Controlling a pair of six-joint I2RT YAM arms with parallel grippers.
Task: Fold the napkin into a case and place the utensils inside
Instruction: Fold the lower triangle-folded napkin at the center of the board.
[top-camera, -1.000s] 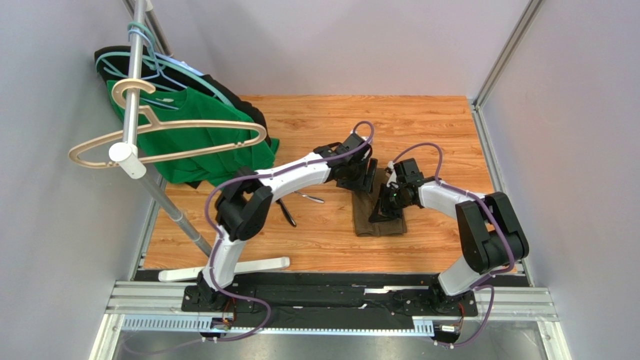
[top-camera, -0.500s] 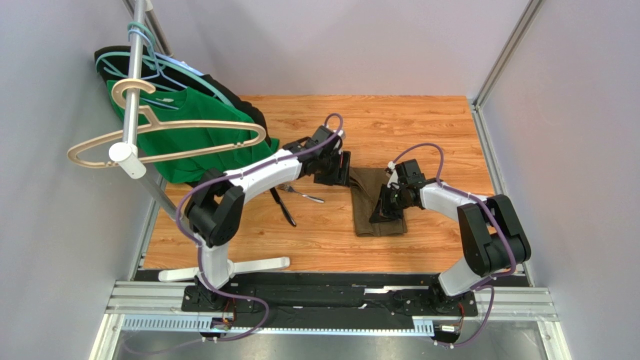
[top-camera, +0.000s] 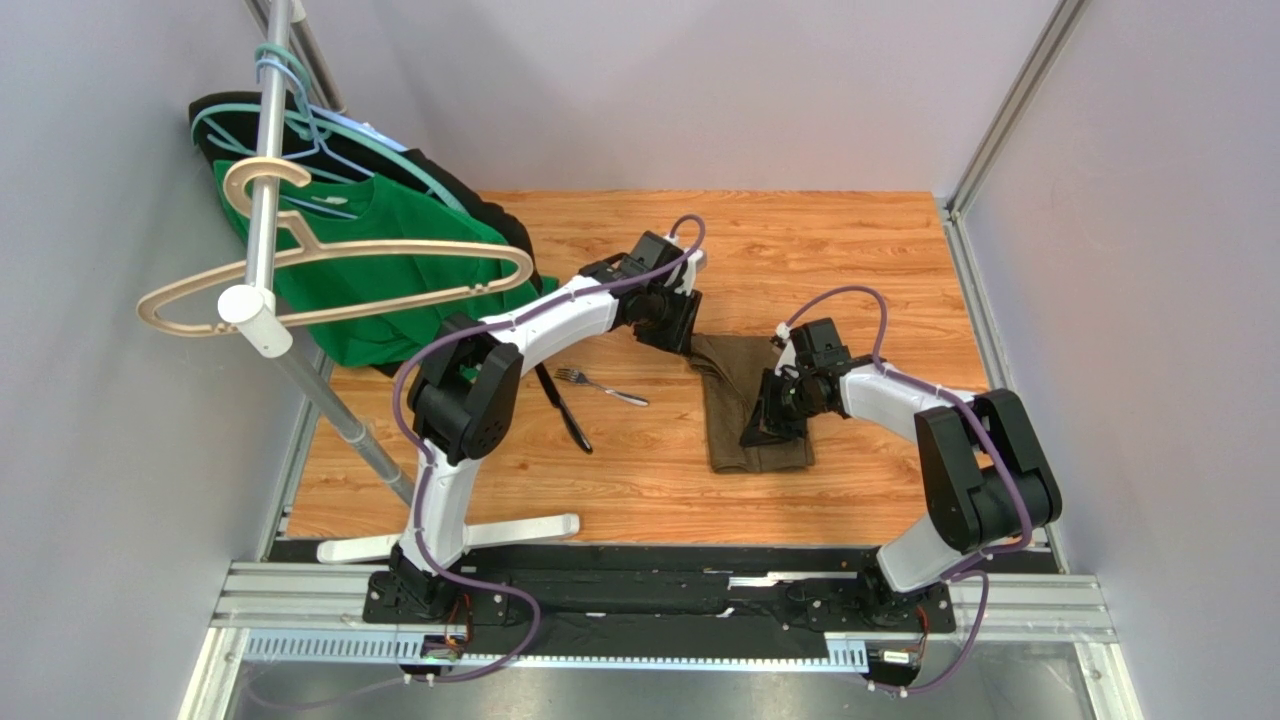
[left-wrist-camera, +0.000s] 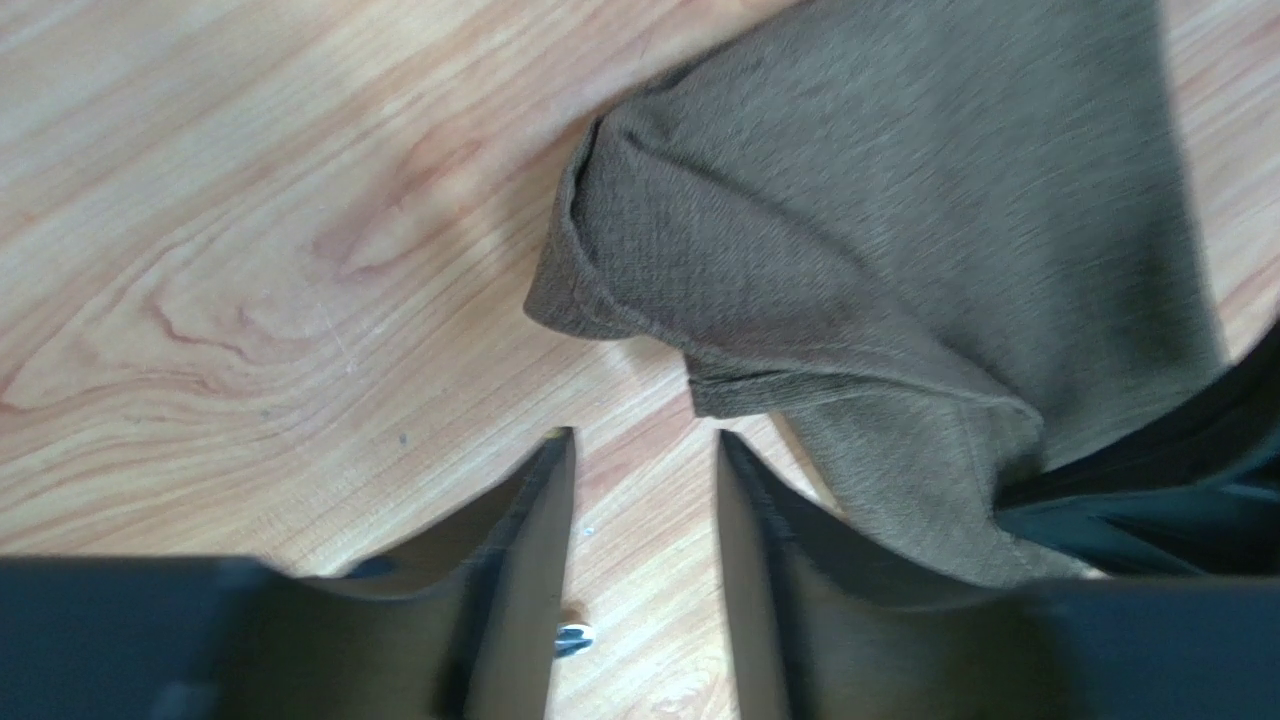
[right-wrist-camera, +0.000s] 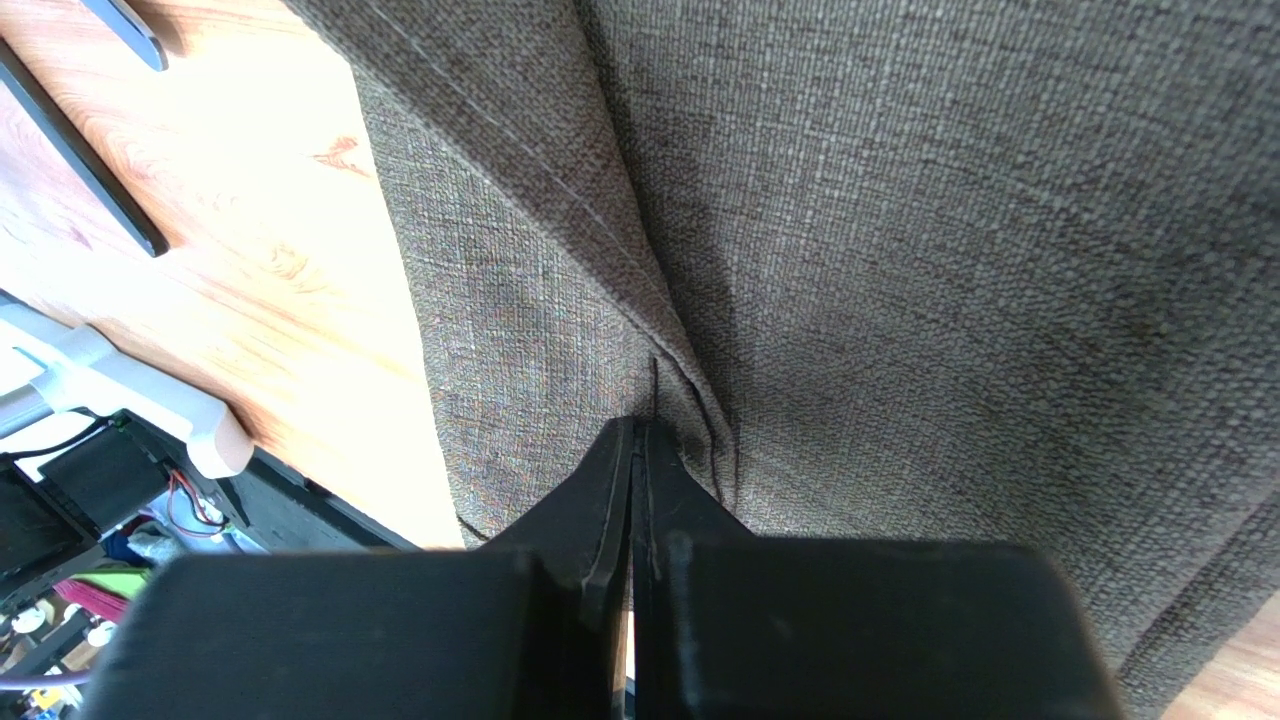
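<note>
Right gripper (right-wrist-camera: 639, 438) was clamped shut, tips pushed into a crease of the olive-brown cloth napkin (top-camera: 736, 440), right of centre on the wooden tabletop (top-camera: 842, 255). Silvery fork (top-camera: 604, 389) lay to its left. Further back, left gripper (left-wrist-camera: 639, 447) hung open and empty by the napkin's upper-left corner.

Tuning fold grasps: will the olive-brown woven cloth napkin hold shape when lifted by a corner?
Likely floppy: the olive-brown woven cloth napkin slumps in soft rounded folds at its corner. Probably light and grippy; its coarse weave puckers into a pleat where the right gripper pinches it.
</note>
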